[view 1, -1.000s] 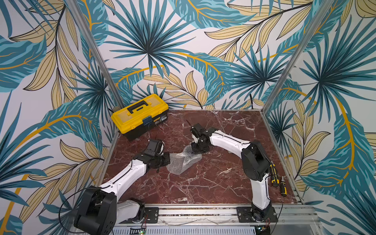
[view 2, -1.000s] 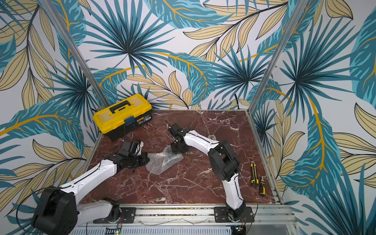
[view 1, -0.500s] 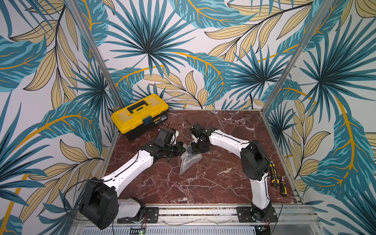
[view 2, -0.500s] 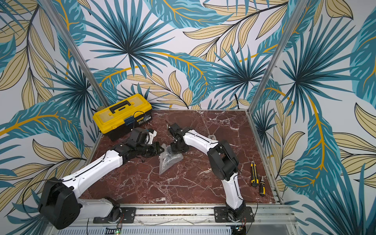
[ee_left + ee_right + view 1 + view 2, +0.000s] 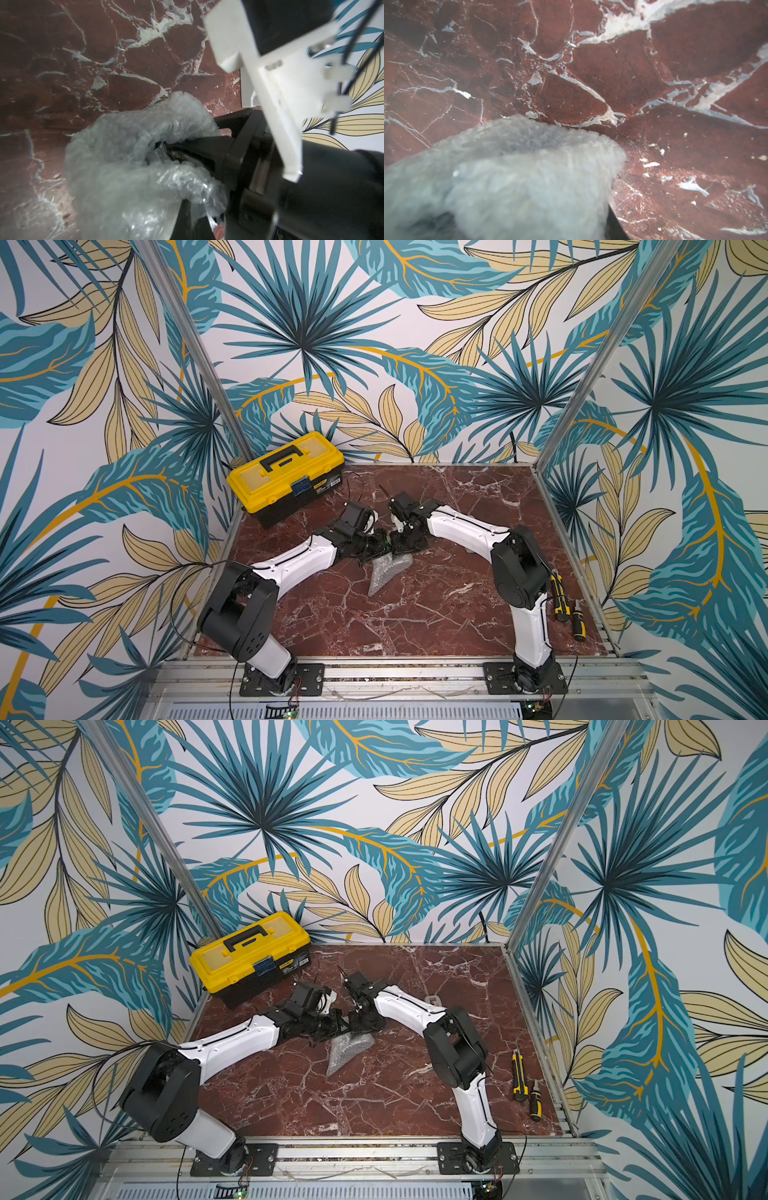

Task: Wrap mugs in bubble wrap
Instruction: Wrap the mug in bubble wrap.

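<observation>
The red marble table [image 5: 415, 614] fills the lower middle of both top views, and the two white-and-black arms reach in from its near edge to meet just below frame centre. A yellow toolbox [image 5: 286, 477] sits at the table's upper left corner, well apart from the work. The bubble wrap [image 5: 386, 574] lies at centre frame, a whitish, translucent sheet folded into a narrow wedge that tapers toward the lower edge, with its wide end bunched up under both grippers. In the left wrist view it is crumpled [image 5: 133, 166] and glossy around black fingers. The left gripper [image 5: 380, 545] is pinched closed on the wrap's gathered edge. The right gripper [image 5: 400, 549] points down into the folds, and I cannot tell whether it grips anything. I cannot make out a mug beneath wrap and grippers. At the right edge lie a yellow utility knife [image 5: 555, 593] and a screwdriver [image 5: 578, 620].
</observation>
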Controlling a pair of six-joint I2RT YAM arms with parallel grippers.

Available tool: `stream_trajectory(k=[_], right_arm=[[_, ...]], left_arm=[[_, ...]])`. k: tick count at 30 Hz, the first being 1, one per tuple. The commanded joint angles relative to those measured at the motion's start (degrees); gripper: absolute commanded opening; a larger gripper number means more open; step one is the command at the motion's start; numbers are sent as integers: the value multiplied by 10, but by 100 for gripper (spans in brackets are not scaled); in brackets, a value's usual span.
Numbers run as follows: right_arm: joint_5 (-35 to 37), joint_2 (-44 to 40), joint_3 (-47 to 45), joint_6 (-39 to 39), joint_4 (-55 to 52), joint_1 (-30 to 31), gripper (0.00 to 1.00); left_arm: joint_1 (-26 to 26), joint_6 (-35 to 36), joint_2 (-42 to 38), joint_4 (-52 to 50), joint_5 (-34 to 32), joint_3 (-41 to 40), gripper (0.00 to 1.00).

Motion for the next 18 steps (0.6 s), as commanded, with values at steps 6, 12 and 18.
stream_trajectory(k=[6, 12, 18], right_arm=[[-40, -17, -26, -7, -26, 11, 36], [-38, -44, -17, -5, -39, 8, 46], [-36, -75, -24, 6, -41, 1, 56]], left_arm=[[-1, -11, 40, 24, -18, 15, 0], [-1, -11, 62, 23, -18, 20, 0], [-1, -11, 70, 24, -21, 19, 0]])
